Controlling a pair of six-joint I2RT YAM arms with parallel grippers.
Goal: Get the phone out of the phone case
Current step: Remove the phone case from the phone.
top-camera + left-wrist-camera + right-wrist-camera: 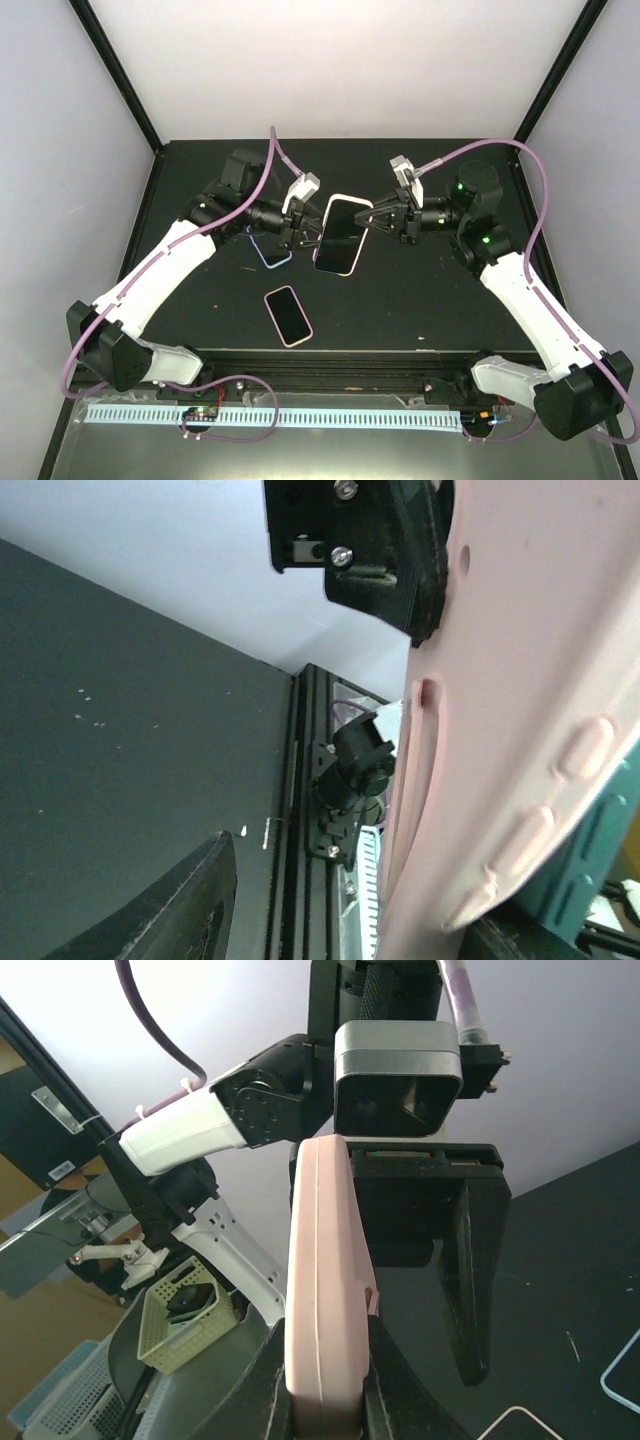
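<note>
Phone [340, 230] is sitting in its pink phone case [320, 1290], screen facing up, and we are seeing it hanging in the air above the bench [420, 300], between the two arms. Right jaws are clamping the case's edge, one finger [266, 1402] on each face. Left jaws are standing apart: upper finger [385, 560] is touching the case, and lower finger [170, 910] is staying well clear. A second phone [288, 315] is lying flat nearer the bases. A pale blue-rimmed item [270, 256] is lying under the left arm; we cannot tell whether it is a case or a phone.
</note>
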